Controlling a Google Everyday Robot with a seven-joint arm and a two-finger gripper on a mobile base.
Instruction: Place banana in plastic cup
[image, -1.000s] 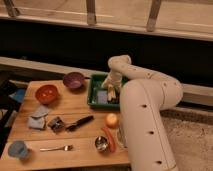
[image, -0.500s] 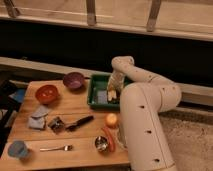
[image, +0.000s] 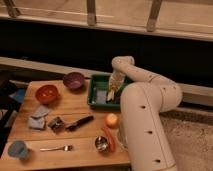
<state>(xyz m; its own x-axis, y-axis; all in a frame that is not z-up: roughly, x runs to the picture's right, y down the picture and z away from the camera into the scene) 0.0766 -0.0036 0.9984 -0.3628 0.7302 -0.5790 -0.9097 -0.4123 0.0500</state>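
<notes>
Claw (image: 114, 86) is down in the green tray (image: 99, 77) at the tabletop's (image: 80, 109) far right, over the pale banana (image: 110, 94); we cannot tell its grip state. Plastic cup (image: 17, 149) sits well apart, near-left corner. We judge pickup unfinished; carry and drop remain.

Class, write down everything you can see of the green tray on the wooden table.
The green tray is a rectangular, plastic-looking bin with low raised walls, lying flat at the far right of the wooden table, just right of the purple bowl. A pale bluish item lies inside. The robot's hand hangs inside its right half, with something pale yellow at it, likely the banana.
</notes>
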